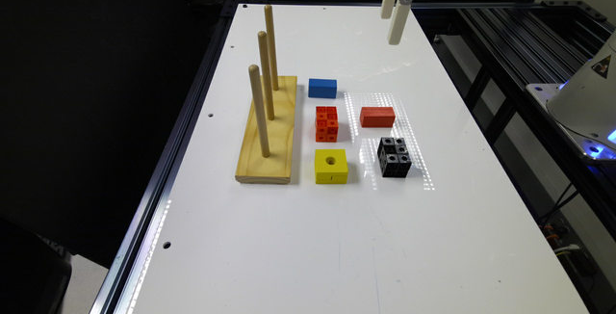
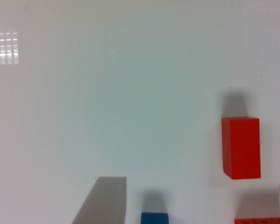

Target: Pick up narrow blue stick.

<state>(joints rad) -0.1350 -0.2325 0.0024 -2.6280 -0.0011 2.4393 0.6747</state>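
Exterior view: one narrow blue stick [image 1: 322, 88], two red blocks [image 1: 377, 116], three pegs [image 1: 265, 75]; gripper [image 1: 394, 27] seemingly apart above tabletop [image 1: 337, 237] far edge.

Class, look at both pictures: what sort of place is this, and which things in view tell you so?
Most likely a robotics lab test bench. A white table on a metal frame carries a tidy set of test pieces: a wooden peg board, the narrow blue stick and other blocks. The robot's gripper hangs above, open.
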